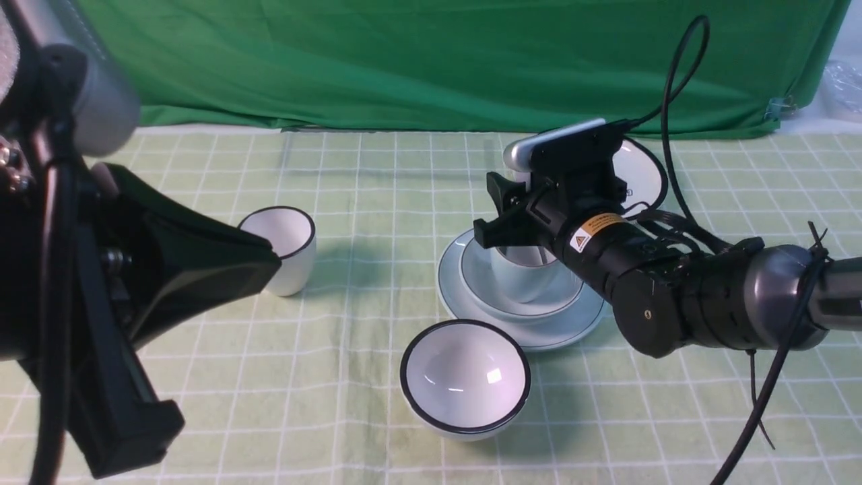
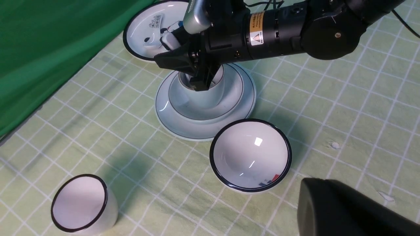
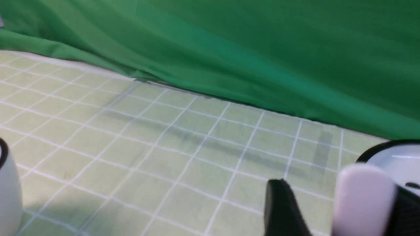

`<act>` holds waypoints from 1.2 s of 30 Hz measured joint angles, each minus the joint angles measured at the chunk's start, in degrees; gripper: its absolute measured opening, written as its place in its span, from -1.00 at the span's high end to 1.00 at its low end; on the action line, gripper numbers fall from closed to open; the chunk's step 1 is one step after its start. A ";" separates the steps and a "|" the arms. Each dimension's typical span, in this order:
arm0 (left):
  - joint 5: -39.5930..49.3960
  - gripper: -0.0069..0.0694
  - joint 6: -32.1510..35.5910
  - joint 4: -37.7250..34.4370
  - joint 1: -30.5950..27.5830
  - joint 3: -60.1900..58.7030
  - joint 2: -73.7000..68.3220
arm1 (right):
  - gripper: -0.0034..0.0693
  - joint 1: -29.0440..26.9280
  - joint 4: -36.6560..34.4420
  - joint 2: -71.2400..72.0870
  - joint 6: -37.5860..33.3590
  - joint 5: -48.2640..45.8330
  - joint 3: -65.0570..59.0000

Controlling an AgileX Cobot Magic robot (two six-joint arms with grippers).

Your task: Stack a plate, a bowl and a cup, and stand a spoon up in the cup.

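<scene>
Standing in the small pale-blue tapered cup [image 1: 524,279], the glossy white ceramic spoon [image 2: 170,41] rises between the spread fingers of the black right gripper [image 1: 487,207]. The cup sits in the shallow bluish-white bowl [image 1: 481,279], itself on the round bluish-white plate [image 1: 454,296] (quite a neat tower). The black left gripper [image 2: 320,184] is pressed together.
</scene>
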State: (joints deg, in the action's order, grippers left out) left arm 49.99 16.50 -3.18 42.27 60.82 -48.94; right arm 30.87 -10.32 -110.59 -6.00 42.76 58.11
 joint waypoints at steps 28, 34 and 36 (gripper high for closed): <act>-50.35 0.81 -0.81 0.19 0.00 -52.41 37.51 | 0.46 1.41 0.17 63.73 5.03 -76.97 -16.11; -48.30 0.81 -0.83 0.19 0.00 -60.93 37.63 | 0.46 1.41 0.17 69.09 5.20 -78.43 -16.52; -43.02 0.81 -0.83 0.19 0.00 -61.04 37.63 | 0.46 1.41 0.17 69.55 5.20 -78.27 -16.52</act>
State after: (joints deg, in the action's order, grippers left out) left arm 6.97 15.67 -2.99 42.27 -0.22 -11.31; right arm 32.28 -10.15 -41.04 -0.79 -35.51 41.59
